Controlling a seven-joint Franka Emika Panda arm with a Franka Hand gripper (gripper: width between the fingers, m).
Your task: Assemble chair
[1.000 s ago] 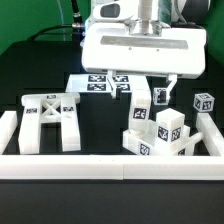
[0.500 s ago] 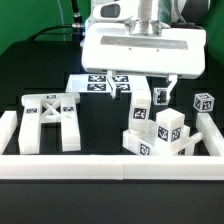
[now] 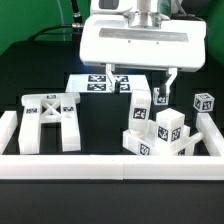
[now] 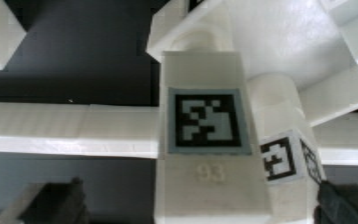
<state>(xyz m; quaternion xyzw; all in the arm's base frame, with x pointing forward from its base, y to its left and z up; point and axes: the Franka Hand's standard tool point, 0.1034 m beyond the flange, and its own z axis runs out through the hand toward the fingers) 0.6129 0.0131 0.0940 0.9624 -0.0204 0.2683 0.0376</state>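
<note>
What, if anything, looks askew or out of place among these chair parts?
The parts at the exterior view's right are heaped together at mixed angles beside the rail, unlike the X-frame, which lies flat alone. Nothing looks broken.

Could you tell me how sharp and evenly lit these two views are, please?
Exterior view: even light, white X-braced frame nearly blown out against the black mat, tags legible. Wrist view: the tagged post fills the picture, its tag slightly soft; end effector fingers are dark, blurred shapes at the edge.
</note>
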